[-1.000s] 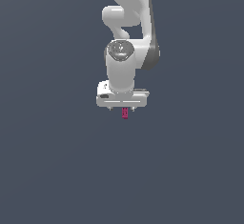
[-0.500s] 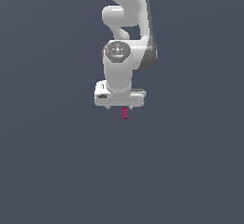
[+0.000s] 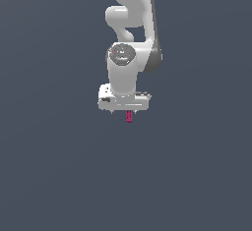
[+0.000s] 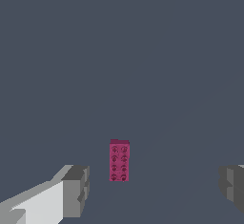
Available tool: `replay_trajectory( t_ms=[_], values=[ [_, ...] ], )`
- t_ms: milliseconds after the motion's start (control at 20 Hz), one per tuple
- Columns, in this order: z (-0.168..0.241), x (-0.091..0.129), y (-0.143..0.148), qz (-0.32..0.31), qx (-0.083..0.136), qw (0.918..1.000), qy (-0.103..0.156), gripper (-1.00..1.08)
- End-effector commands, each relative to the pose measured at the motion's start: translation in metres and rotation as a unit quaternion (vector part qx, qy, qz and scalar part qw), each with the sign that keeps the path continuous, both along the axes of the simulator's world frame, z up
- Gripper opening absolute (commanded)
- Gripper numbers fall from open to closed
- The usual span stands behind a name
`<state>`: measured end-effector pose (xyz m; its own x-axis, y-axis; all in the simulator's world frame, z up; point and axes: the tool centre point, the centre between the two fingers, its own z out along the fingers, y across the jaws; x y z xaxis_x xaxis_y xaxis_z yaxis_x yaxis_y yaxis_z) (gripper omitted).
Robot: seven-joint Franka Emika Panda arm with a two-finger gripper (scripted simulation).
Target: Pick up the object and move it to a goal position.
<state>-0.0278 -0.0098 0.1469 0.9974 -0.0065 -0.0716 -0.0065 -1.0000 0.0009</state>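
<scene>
The object is a small magenta-red studded block (image 4: 119, 161) resting on the grey floor. In the wrist view it lies between my two grey fingertips (image 4: 76, 189), nearer one of them and touching neither. My gripper (image 4: 152, 189) is open wide and empty. In the exterior view the block (image 3: 129, 117) shows just under the white hand, and the gripper (image 3: 126, 110) hangs directly above it, pointing down. The fingers are mostly hidden by the hand in that view.
The white arm (image 3: 130, 38) rises from the hand to the top of the exterior view. A plain dark grey floor (image 3: 59, 176) lies all around. No goal marker shows.
The hand has shifted slightly toward the exterior view's left and the wrist has turned a little. The block has stayed where it was.
</scene>
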Motion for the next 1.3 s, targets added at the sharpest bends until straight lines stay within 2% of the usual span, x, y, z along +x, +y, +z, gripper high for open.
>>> replay_trajectory(
  t_ms=[0, 300, 800, 1250],
  values=[
    [-0.005, -0.003, 0.002, -0.001, 0.000, 1.0000, -0.002, 1.00],
    [-0.026, -0.014, 0.008, -0.003, 0.000, 0.9999, -0.010, 1.00],
    [-0.069, -0.047, 0.020, -0.010, 0.000, 0.9996, -0.028, 1.00],
    [-0.084, -0.061, 0.025, -0.013, 0.000, 0.9993, -0.035, 1.00]
  ],
)
